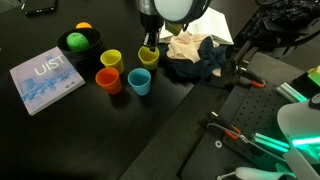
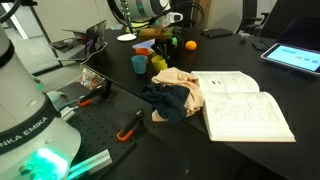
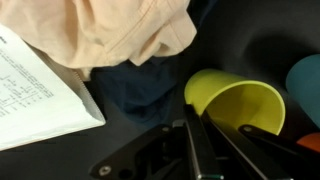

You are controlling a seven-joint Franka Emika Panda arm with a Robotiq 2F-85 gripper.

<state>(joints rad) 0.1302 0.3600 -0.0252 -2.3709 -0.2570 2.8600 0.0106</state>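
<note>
As I am watching from beside the dark table, the gripper is pointing straight down into the yellow-green cup, which is standing upright at the far end of a small cluster of cups. In the wrist view the fingers are sitting drawn together on the near wall of that cup. One finger is apparently outside the rim and one inside, so they seem to be clamping the thin wall, though the blur is making it hard to be sure. Reaching in from above is making sense, since a rim pinch is about the only hold an open cup offers with neighbours this near.

From the held cup, the blue cup is standing at 7 o'clock, the orange cup at 8 o'clock and the yellow cup at 9 o'clock, all upright and apart. A heap of cloths, peach over dark blue, is lying just beside it at 3 o'clock, spilling off an open book. At 10 o'clock a black bowl is holding a green ball, and an orange ball is lying just behind the bowl.

"UIST" is showing on the pale blue booklet at 8 o'clock, and "EMIKA" on the robot base. The open book's print is coming through too small to read.
</note>
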